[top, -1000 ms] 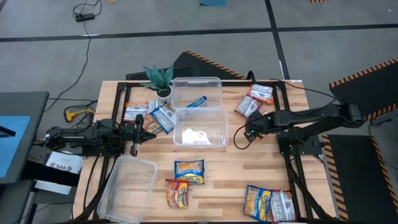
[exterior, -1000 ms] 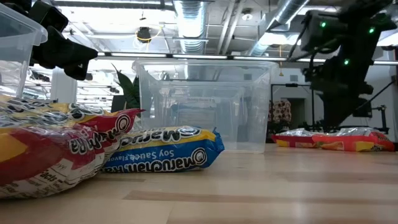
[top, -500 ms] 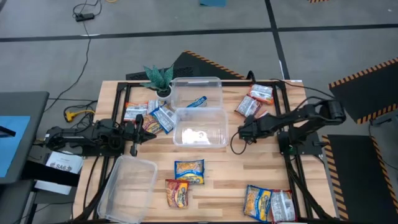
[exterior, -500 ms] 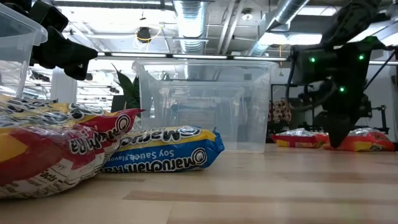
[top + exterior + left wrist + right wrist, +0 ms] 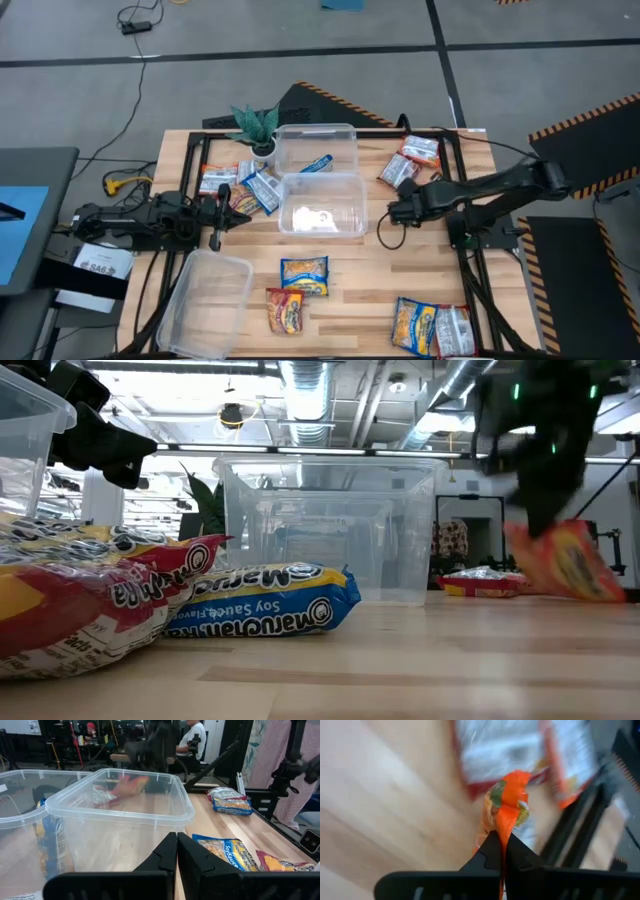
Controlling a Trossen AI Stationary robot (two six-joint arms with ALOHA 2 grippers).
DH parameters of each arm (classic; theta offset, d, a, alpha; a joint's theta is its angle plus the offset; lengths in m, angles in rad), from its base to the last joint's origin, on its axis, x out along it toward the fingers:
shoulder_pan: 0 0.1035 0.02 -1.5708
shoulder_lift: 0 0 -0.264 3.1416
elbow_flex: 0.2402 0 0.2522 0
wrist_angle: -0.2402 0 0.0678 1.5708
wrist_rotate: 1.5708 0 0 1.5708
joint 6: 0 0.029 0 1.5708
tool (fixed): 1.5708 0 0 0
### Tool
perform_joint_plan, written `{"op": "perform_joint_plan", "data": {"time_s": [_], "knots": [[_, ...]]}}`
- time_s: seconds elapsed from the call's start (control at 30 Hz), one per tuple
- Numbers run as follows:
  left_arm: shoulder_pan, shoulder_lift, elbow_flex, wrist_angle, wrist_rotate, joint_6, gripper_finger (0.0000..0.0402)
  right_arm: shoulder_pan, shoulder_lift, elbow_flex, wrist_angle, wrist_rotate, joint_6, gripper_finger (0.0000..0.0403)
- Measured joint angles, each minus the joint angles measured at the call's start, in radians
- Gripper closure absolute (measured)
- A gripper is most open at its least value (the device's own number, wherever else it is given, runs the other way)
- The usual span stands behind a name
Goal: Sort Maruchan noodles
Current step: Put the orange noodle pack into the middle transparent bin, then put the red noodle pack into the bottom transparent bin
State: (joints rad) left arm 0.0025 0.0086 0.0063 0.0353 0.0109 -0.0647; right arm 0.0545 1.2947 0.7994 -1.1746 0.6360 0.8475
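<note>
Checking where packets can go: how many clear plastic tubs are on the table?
3: one at the back centre by the plant, one just in front of it, and one at the front left corner. None seems hidden.

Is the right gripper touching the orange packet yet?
Touching. The right wrist view shows the right gripper shut, with the orange packet pinched between its fingertips; the low view shows the packet hanging above the table.
</note>
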Motion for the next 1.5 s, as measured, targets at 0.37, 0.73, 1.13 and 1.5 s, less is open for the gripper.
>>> {"op": "perform_joint_plan", "data": {"time_s": [0.37, 0.73, 1.13, 1.5], "knots": [[0.000, 0.000, 0.000, 0.000, 0.000, 0.000, 0.0401, 0.017, -0.221, 0.241, 0.122, 0.273, -0.249, 0.0394], [0.000, 0.000, 0.000, 0.000, 0.000, 0.000, 0.0401, 0.018, -0.228, 0.254, 0.829, 0.035, -0.812, 0.0394], [0.000, 0.000, 0.000, 0.000, 0.000, 0.000, 0.0401, 0.095, -0.035, 0.253, 0.990, -0.271, -0.830, 0.0388], [0.000, 0.000, 0.000, 0.000, 0.000, 0.000, 0.0401, 0.076, 0.068, 0.253, 0.940, -0.270, -0.810, 0.0338]]}}
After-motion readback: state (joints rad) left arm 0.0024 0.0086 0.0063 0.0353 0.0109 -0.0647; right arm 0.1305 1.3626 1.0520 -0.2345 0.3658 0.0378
